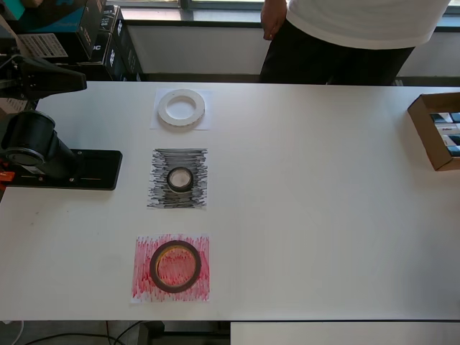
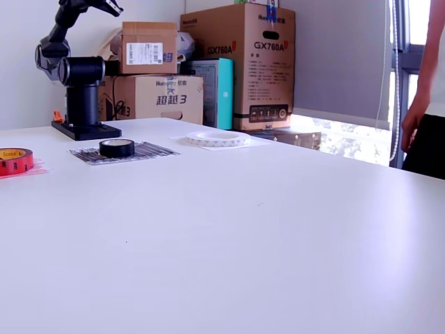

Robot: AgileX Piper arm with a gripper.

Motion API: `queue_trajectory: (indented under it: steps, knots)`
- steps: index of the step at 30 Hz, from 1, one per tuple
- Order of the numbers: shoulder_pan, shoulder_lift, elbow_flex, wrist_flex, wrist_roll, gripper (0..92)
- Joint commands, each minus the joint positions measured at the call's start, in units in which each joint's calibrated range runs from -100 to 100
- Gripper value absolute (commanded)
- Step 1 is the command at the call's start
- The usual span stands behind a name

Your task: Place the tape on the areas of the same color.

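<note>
The white ring (image 1: 181, 107) lies on the plain white sheet (image 1: 159, 123) at the back; it also shows in the exterior view (image 2: 217, 138). The small black roll (image 1: 180, 178) sits in the middle of the black scribbled sheet (image 1: 162, 194), and shows in the exterior view (image 2: 117, 147). The red roll (image 1: 175, 266) with a brownish inner ring lies on the red scribbled sheet (image 1: 144, 284), and shows in the exterior view (image 2: 15, 161). My gripper (image 2: 106, 6) is raised high above the arm's base, away from all the rolls. It holds nothing; its jaws are too dark and cropped to read.
The arm's black base (image 1: 68, 169) stands at the overhead view's left table edge. An open cardboard box (image 1: 435, 129) sits at the right edge. A person (image 1: 345, 36) stands behind the table. Stacked cartons (image 2: 240, 62) stand beyond the table.
</note>
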Motion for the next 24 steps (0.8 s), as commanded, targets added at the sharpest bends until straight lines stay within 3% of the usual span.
queue_trajectory:
  steps: [1, 11, 24]
  knots:
    - [2.1, -1.32, 6.7, -8.14, -0.73, 0.0]
    - [4.31, -1.69, 18.15, -20.95, -4.0, 0.0]
    - [4.62, -5.06, 22.33, -21.38, -4.41, 0.0]
